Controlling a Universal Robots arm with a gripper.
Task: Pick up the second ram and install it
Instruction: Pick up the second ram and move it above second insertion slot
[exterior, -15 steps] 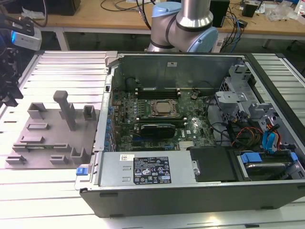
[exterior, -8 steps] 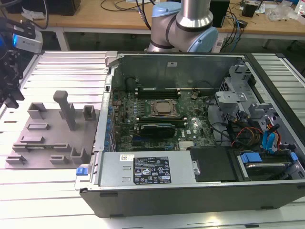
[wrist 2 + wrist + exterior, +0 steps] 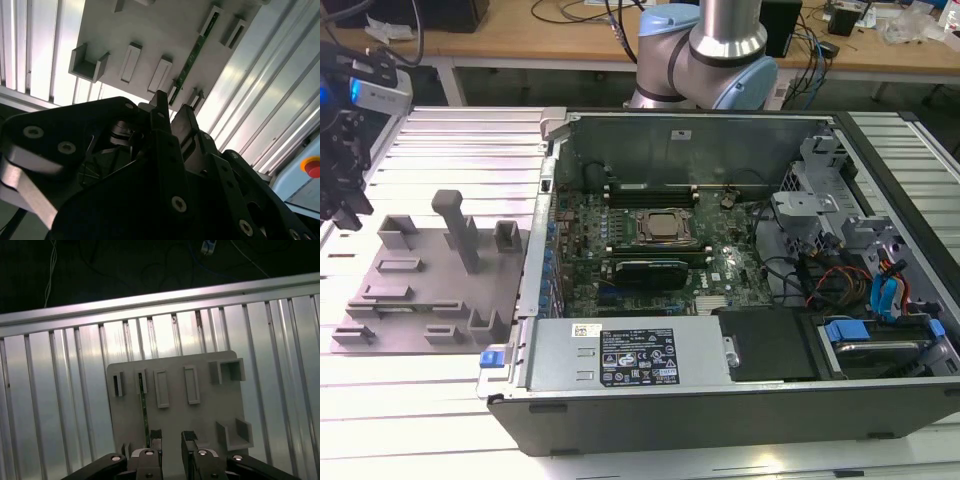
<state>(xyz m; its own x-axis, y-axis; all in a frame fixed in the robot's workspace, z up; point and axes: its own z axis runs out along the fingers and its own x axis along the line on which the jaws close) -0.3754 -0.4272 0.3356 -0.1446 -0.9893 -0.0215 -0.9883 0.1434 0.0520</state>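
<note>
Hovering above grey holder plate (image 3: 210,410) | gripper (image 3: 171,437) parted, empty | second ram (image 3: 145,410) on edge in plate slot, beside the gap | advice: centre gap over stick, descend square

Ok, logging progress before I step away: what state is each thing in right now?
Thin green ram stick: standing on edge in the grey plastic holder plate, not gripped.
Black gripper: open, empty, over the plate.
Black computer case: side open, motherboard exposed.
</note>
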